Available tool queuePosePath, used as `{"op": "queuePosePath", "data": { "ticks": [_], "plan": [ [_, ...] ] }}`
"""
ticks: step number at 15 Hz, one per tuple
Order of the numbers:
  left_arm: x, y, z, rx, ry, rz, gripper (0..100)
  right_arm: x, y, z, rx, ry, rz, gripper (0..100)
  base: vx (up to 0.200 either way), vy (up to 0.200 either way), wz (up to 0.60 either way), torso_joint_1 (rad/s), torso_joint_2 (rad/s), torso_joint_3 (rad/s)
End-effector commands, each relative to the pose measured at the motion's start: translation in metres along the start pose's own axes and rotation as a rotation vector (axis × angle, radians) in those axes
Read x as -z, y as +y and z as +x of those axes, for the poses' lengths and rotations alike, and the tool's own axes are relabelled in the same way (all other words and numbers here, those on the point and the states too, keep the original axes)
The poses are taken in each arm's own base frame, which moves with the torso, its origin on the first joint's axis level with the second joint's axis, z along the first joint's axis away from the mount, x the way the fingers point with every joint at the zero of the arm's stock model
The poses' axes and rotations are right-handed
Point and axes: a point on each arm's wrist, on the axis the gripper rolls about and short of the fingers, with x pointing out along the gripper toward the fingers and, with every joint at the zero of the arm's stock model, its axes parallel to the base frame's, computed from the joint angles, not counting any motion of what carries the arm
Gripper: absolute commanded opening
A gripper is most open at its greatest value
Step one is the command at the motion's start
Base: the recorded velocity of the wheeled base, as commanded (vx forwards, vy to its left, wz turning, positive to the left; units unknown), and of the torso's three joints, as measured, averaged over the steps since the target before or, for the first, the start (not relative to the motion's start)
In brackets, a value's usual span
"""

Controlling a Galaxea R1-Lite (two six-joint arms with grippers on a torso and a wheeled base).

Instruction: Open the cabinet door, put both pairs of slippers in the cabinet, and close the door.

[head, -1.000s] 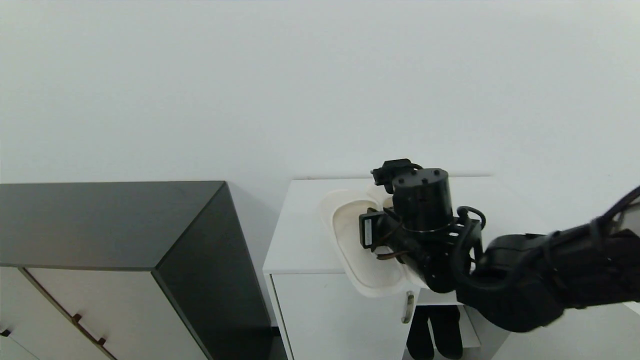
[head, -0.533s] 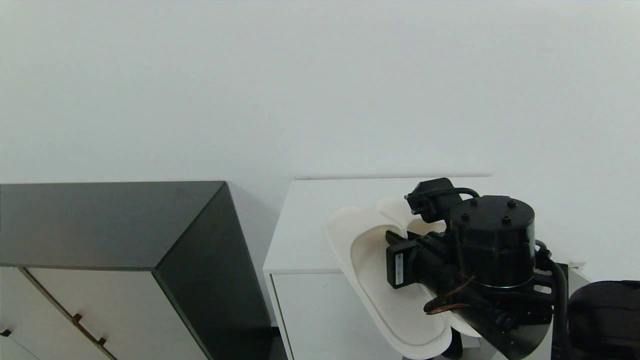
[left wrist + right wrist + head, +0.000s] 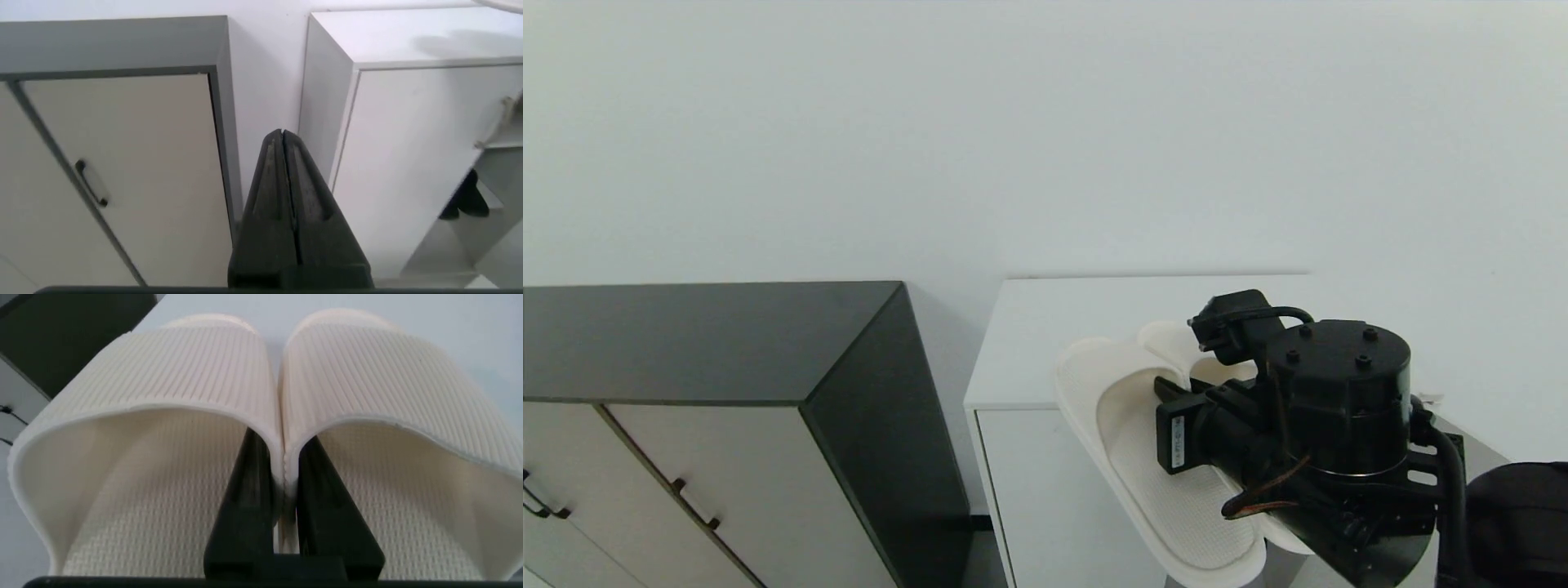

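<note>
A pair of cream slippers [image 3: 1152, 457] hangs in the air in front of the white cabinet [image 3: 1086, 318], above the level of its top. My right gripper [image 3: 282, 457] is shut on the slippers [image 3: 278, 416]: one finger sits inside each slipper and they pinch the two inner strap walls together. A pair of black slippers [image 3: 464, 196] lies on a shelf in the open right part of the white cabinet [image 3: 409, 147]. My left gripper [image 3: 282, 171] is shut with nothing in it, low down and facing the gap between the two cabinets.
A dark-topped cabinet [image 3: 711, 343] with pale doors and small handles [image 3: 91, 181] stands close to the left of the white cabinet. A metal handle [image 3: 497, 122] sits on the white door's edge. A plain white wall is behind.
My right arm drew the cream slippers nearer at about the same height. The head camera then shifted, so both cabinets sit higher in view.
</note>
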Motion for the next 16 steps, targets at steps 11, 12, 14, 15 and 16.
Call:
{"op": "queuePosePath", "data": {
  "ticks": [11, 12, 14, 15, 16],
  "plan": [
    [0.0000, 0.0000, 0.0000, -0.001, 0.000, 0.000, 0, 0.0068, -0.0018, 0.0001, 0.006, 0.021, -0.016, 0, -0.127, 0.000, 0.00, -0.005, 0.00, 0.002],
    [0.0000, 0.0000, 0.0000, -0.001, 0.000, 0.000, 0, 0.0068, -0.0018, 0.0001, 0.006, 0.021, -0.016, 0, 0.000, 0.000, 0.00, 0.000, 0.00, 0.000],
    [0.0000, 0.0000, 0.0000, -0.001, 0.000, 0.000, 0, 0.0083, -0.0013, 0.0014, 0.006, 0.025, -0.020, 0, 0.000, 0.000, 0.00, 0.000, 0.00, 0.000],
    [0.0000, 0.0000, 0.0000, -0.001, 0.000, 0.000, 0, 0.0092, -0.0011, 0.0021, 0.007, 0.028, -0.021, 0, 0.000, 0.000, 0.00, 0.000, 0.00, 0.000],
    [0.0000, 0.0000, 0.0000, -0.001, 0.000, 0.000, 0, 0.0096, -0.0010, 0.0024, 0.007, 0.029, -0.020, 0, 0.000, 0.000, 0.00, 0.000, 0.00, 0.000]
  ]
}}
